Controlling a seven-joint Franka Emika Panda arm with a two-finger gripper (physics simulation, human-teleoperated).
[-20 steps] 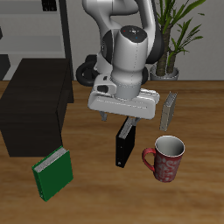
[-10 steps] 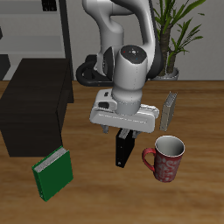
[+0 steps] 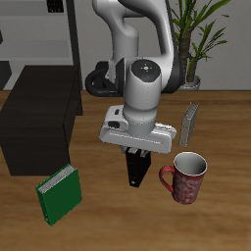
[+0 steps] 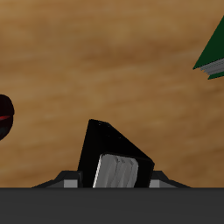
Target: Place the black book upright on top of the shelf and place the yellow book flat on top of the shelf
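Observation:
The black book [image 3: 138, 172] stands upright on the table, in front of the robot, beside the mug. My gripper [image 3: 138, 151] hangs directly over its top edge, closed on the book, with the fingers on either side of it. In the wrist view the black book [image 4: 112, 150] is very close, with its pale page edge toward the camera. The yellow book [image 3: 188, 124] stands upright farther back, behind the mug. The shelf [image 3: 39, 118] is the large black cabinet beside the robot; its flat top is bare.
A dark red mug [image 3: 186, 177] stands close beside the black book and also shows in the wrist view [image 4: 4, 115]. A green book [image 3: 59, 193] stands near the table's front edge, in front of the shelf; the wrist view shows its corner [image 4: 212, 48]. A potted plant [image 3: 201, 39] stands at the back.
My gripper has come down and a little toward the table's front edge, onto the top of the black book. The books and the mug have not moved.

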